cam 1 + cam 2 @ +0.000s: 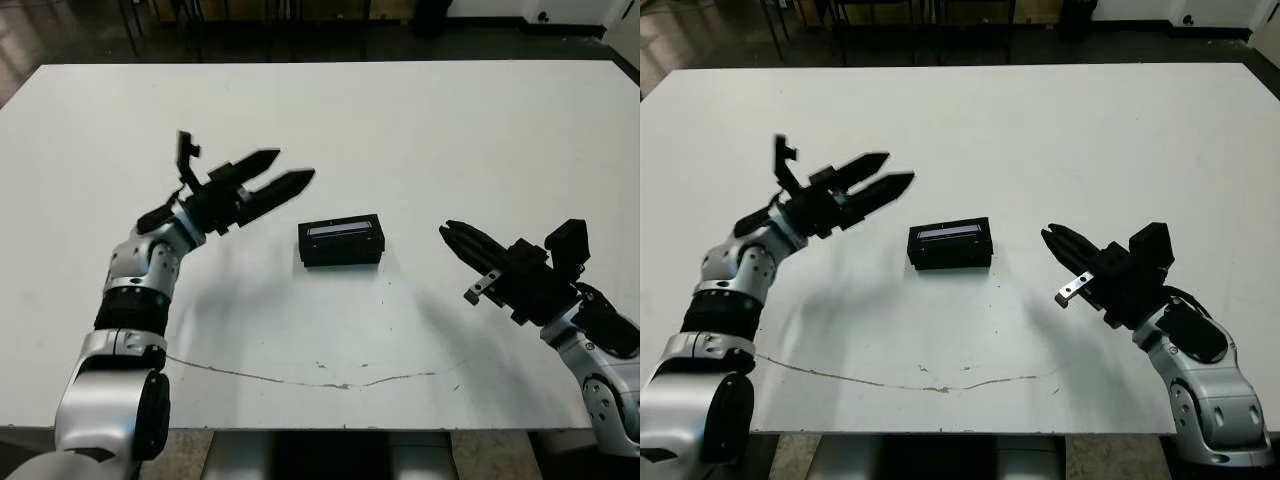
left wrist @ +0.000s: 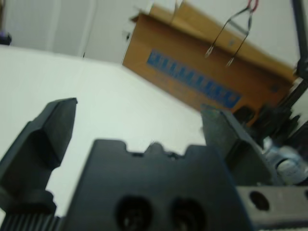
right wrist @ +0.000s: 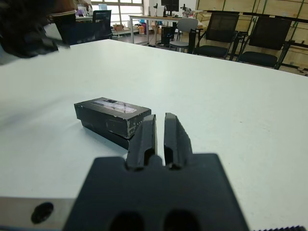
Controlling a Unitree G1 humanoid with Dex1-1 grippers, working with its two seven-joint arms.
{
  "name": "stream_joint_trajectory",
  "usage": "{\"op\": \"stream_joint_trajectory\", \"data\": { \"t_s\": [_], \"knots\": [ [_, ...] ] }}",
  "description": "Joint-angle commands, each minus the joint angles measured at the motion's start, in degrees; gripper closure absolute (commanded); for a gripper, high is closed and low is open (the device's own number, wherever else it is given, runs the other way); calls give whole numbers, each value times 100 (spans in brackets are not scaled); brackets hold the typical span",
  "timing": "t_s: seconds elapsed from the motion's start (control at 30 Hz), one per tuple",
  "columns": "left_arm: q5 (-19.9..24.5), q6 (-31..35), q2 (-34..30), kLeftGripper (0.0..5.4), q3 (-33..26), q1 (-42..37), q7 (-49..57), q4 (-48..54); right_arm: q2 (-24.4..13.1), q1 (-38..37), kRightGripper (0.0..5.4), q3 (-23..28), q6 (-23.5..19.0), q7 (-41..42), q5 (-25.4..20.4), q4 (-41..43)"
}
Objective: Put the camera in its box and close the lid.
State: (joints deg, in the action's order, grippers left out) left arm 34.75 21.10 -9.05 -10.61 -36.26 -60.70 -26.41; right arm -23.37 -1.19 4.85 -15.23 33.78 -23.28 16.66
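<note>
Black card walls and a lid (image 1: 342, 231) with a pale stripe seated on top: the box (image 1: 341, 250) sits closed near the middle of the white table (image 1: 420, 140), so the camera is hidden, presumably inside. It looks light, rigid and fairly slick, likely to slide if nudged; a pinch across the long side walls would hold best, pressing the lid down squarely. To its left the left gripper (image 1: 281, 172) hovers with fingers spread, empty. To its right the right gripper (image 1: 452, 234) points at it, fingers pressed together, holding nothing.
</note>
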Motion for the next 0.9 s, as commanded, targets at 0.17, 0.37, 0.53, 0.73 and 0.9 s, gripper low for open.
{"op": "stream_joint_trajectory", "data": {
  "t_s": [0.17,0.37,0.53,0.73,0.9],
  "knots": [
    [-370,1378,714,85,391,1113,3291,2790,16,-18,540,-36,64,-17,71,-103],
    [-1503,1245,1254,225,1620,1978,4775,3868,8,-27,540,-4,45,-3,11,-113],
    [-2028,1587,1373,348,2337,2255,5274,3915,-4,-47,540,5,95,-2,42,-101],
    [-2240,1823,1563,483,2818,2430,5438,3557,6,-60,540,-24,162,23,73,-165],
    [-2522,1972,1543,538,3126,2434,5486,3252,31,-89,540,-70,123,-29,143,-172]
  ]
}}
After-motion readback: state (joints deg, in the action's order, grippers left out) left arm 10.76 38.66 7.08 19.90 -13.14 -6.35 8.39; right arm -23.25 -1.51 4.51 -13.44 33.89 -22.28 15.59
